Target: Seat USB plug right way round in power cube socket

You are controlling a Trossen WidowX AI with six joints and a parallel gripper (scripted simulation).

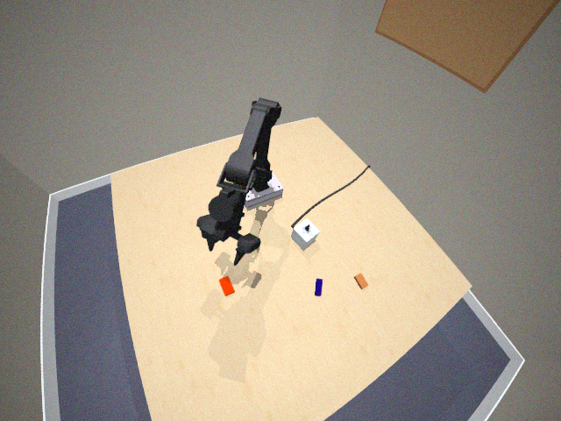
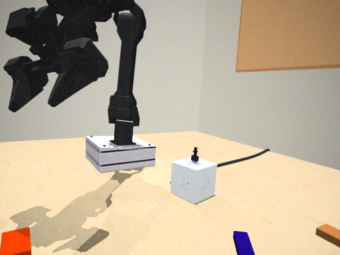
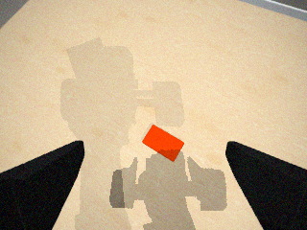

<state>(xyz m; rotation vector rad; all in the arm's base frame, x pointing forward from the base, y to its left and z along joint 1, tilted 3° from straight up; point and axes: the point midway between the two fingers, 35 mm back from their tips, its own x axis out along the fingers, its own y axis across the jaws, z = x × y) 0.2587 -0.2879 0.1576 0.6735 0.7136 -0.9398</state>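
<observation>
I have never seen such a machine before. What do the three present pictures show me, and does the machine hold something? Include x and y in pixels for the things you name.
The machine is one black robot arm, bolted to a pale base [image 1: 265, 197] [image 2: 127, 158] on a wooden table [image 1: 385, 326] [image 2: 153, 230] [image 3: 249, 72]. Its gripper [image 1: 223, 256] [image 2: 33, 106] [image 3: 155, 148] has two fingers, spread wide, holding nothing.

The first picture looks down from above. The second looks across the table. The third looks out between the fingers, towards a red block [image 1: 226, 286] [image 2: 15, 241] [image 3: 160, 141].

Also on the table are a blue block [image 1: 318, 287] [image 2: 243, 243], an orange block [image 1: 361, 281] [image 2: 329, 233] and a white cube [image 1: 304, 232] [image 2: 192, 181] with a cable beside it. A small black plug [image 1: 308, 227] [image 2: 195, 158] stands in its top.
</observation>
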